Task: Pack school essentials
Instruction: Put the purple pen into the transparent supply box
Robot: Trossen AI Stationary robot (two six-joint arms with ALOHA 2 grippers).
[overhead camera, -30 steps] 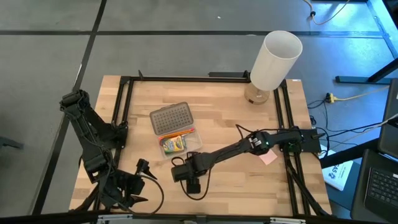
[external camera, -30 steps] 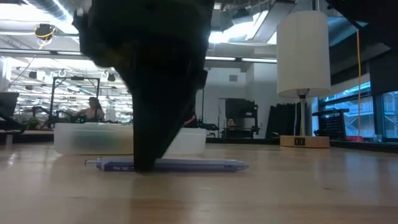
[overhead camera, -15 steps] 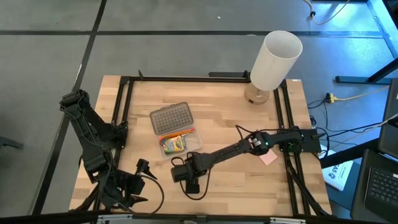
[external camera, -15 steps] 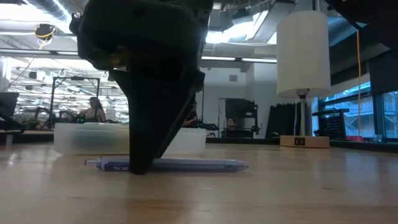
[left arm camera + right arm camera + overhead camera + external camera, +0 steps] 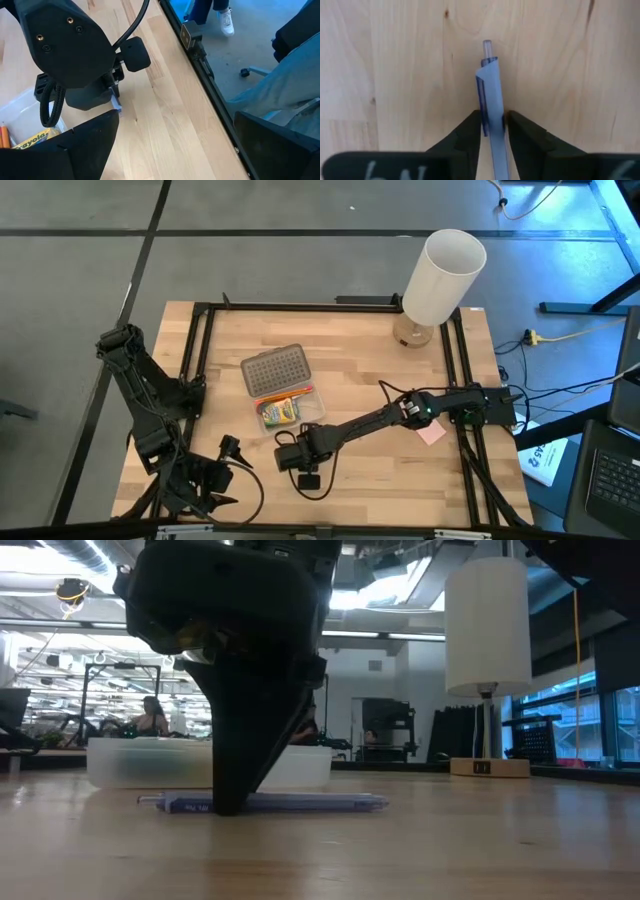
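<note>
My right gripper [image 5: 307, 476] stands over the table's near middle, pointing down, shut on the slim grey-blue pen [image 5: 300, 803], which lies flat on the wood. The right wrist view shows the pen [image 5: 489, 80] between my two fingers. The green-and-yellow crayon box [image 5: 281, 413] and orange pencils [image 5: 281, 396] lie in the clear case [image 5: 313, 405], just beyond that gripper. The dimpled grey lid [image 5: 273, 370] lies beside the case. The pink pad [image 5: 432, 434] lies flat near the right rail. My left gripper [image 5: 177, 125] waits open at the near left corner. No scissors show. My right gripper pinches the pen's barrel [image 5: 491, 114] between its two fingers, a short way back from the clip end [image 5: 487, 62]. The fingers [image 5: 228, 795] come from above, pointing down, and lie across the pen. The pen rests level on the table along its length.
A tall white cylinder lamp [image 5: 443, 275] stands at the far right corner. A black frame rail [image 5: 196, 350] runs round the tabletop. Bare wood lies near and right of my right gripper. A person's legs [image 5: 220, 12] show beyond the near edge.
My right gripper has stayed low over the pen, shifting only slightly. In the low view the pen's long free end has drawn in a little, so the pen has turned or slid slightly on the table.
</note>
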